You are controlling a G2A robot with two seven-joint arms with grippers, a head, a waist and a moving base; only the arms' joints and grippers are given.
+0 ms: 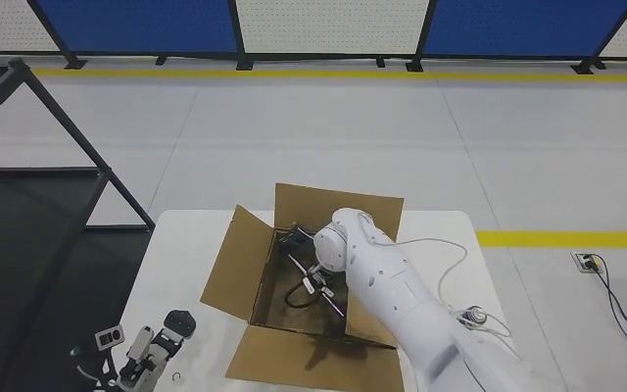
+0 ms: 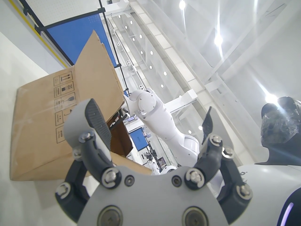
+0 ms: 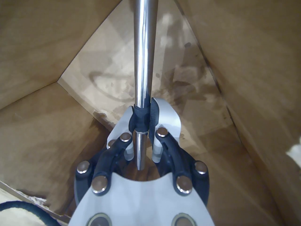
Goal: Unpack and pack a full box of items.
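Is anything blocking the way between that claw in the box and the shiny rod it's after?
Nothing visible does. The right gripper is shut on the metal rod inside the cardboard box, with bare cardboard around it. The flaps stand open above, so lifting it out looks unobstructed.

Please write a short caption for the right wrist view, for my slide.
Right tool shut on a metal rod inside the cardboard box.
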